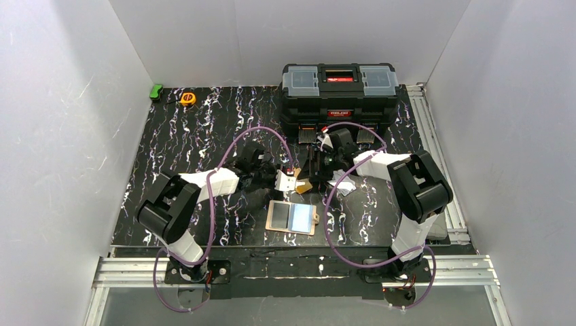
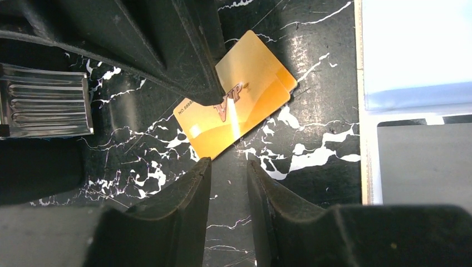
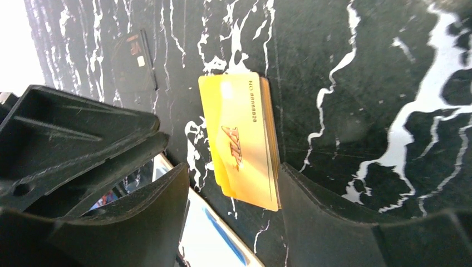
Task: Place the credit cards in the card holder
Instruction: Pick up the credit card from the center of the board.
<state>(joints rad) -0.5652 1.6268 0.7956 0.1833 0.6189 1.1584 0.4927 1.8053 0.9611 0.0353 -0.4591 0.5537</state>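
An orange rectangular plastic card [image 2: 239,103] is seen on the black marbled counter [image 1: 197,136], near the opened cream folding wallet [image 1: 277,216]. It is straddled, not clamped, by the wide-open right hand [image 3: 232,171]. The left hand [image 2: 228,167] is held slightly parted and empty.

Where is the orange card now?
The orange card lies on the table, centre of the top view, between left claw and right claw, just beyond the open card holder.

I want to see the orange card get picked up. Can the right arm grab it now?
Probably yes. The right gripper is open and right at the orange card, which lies flat on the table with nothing on top of it.
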